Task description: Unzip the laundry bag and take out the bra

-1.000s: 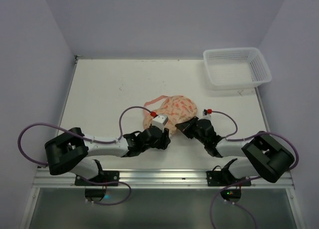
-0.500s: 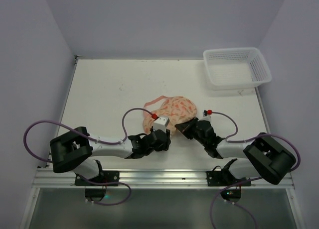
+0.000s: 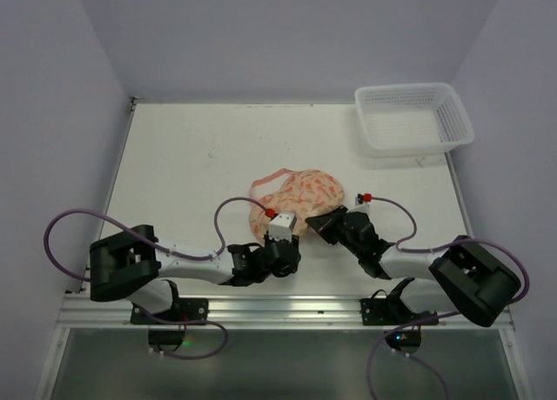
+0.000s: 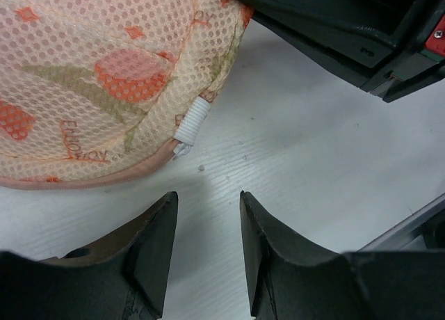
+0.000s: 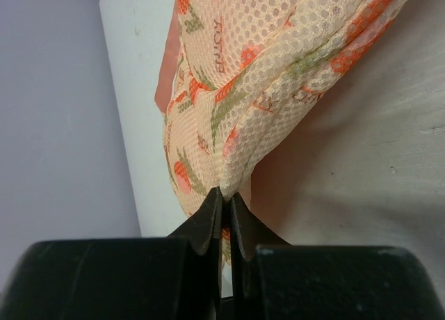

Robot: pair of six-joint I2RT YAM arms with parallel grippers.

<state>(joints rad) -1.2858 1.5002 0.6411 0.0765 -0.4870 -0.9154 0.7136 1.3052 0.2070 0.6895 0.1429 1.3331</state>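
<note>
The laundry bag (image 3: 300, 196) is a cream-peach dome with orange print and pink trim, lying mid-table. My right gripper (image 5: 224, 195) is shut on a pinched fold of its mesh fabric at the bag's near right edge (image 3: 326, 219). My left gripper (image 4: 207, 198) is open and empty, just off the bag's near edge (image 3: 283, 236), its fingers over bare table. A small white ribbed zip tab (image 4: 192, 122) sticks out at the bag's rim just ahead of the left fingers. The bag (image 4: 90, 76) fills the upper left of the left wrist view. The bra is hidden.
A white plastic lattice basket (image 3: 415, 120) stands at the far right corner. The right gripper's black body (image 4: 361, 35) shows close by in the left wrist view. Purple walls enclose the table.
My left gripper has slid nearer, just off the bag's near edge. The right gripper stays shut on the bag's fabric.
</note>
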